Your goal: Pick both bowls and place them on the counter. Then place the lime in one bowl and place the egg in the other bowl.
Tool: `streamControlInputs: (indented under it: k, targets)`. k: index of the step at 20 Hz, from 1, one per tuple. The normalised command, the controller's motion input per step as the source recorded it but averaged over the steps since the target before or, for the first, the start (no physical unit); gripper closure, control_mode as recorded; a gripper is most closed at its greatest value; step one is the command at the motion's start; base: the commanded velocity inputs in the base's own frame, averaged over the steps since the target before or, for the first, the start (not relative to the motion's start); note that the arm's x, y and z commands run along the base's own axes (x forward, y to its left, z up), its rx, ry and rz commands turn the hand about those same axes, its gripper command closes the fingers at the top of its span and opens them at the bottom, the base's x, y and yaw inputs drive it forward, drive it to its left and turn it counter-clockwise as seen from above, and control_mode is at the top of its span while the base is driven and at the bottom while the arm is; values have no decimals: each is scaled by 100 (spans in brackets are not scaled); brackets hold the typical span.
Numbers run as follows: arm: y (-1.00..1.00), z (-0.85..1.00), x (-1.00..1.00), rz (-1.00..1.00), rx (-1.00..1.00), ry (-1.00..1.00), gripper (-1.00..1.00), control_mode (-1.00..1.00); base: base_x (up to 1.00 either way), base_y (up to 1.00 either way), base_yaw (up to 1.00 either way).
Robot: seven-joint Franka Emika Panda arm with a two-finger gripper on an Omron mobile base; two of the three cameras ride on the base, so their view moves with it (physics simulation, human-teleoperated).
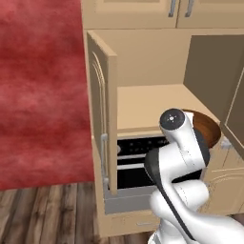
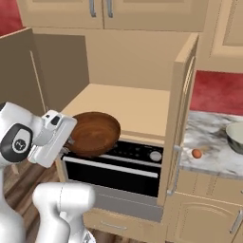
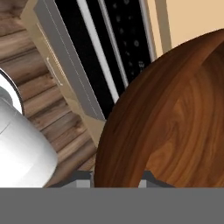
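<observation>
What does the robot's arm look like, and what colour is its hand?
The arm is shiny white and made of fat, rounded tube pieces, with dark grey-black bands at the joints. One joint ends in a round cap with a dark ring and a small mark in its middle. The hand is a boxy white block with a few small dark spots on its top. No loose cables show.

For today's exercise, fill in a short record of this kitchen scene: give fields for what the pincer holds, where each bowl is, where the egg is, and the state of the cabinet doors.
pincer: shut on the wooden bowl, gripping its rim
wooden bowl: held in the air at the front edge of the open shelf, above the oven
grey-green bowl: on the counter, at the right edge of the right base view
egg: on the counter, left of the grey-green bowl, apart from it
cabinet doors: both swung open
</observation>
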Motion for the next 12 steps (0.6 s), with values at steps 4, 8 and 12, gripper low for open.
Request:
streamControlInputs:
  k: [4, 8, 12]
  targets:
    - [0, 0, 0, 0, 0, 0, 100, 100, -95, 0, -4]
    - [0, 0, 0, 0, 0, 0, 100, 100, -95, 0, -4]
    - [0, 0, 0, 0, 0, 0, 100, 100, -75, -3, -8]
